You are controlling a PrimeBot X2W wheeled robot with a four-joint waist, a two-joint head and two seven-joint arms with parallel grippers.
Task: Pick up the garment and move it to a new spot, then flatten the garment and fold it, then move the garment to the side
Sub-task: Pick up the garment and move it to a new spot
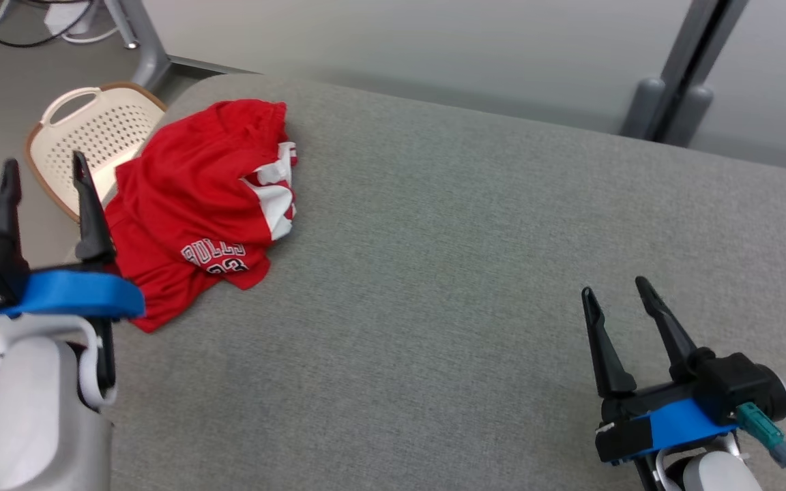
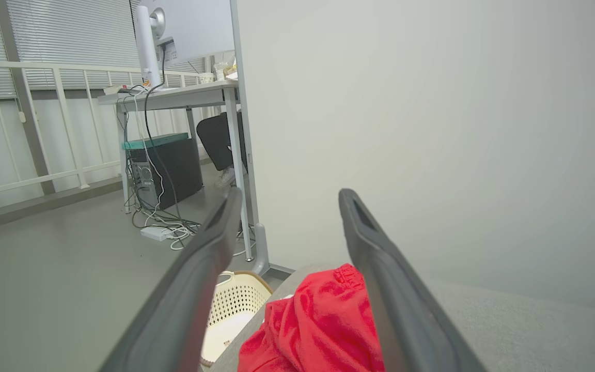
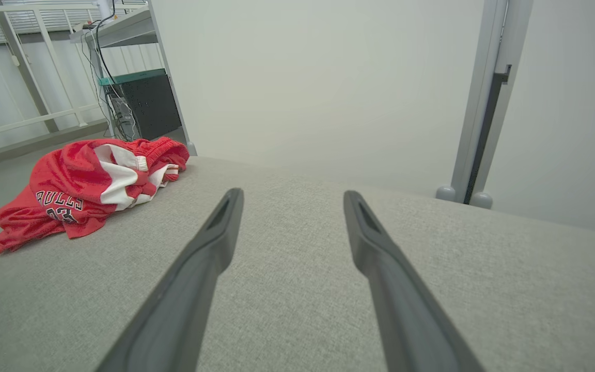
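Starting pickup: we hold left gripper (image 1: 44, 161) and right gripper (image 1: 614, 286) wide apart, empty; garment (image 1: 202, 204) sits at 10 o'clock, so we'd pinch its bunched middle, not an edge.

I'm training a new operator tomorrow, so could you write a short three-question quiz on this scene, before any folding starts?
1. True or false: the left end effector is shut on the red Bulls garment.
2. Where on the grey cushioned surface does the garment lie? A) at its left edge B) in the middle C) at its far right corner
3. Fill in: on the floor, off the surface's left edge, stands a cream perforated ____.
Key: 1 false, its jaws are open and hold nothing. 2 A. 3 basket.
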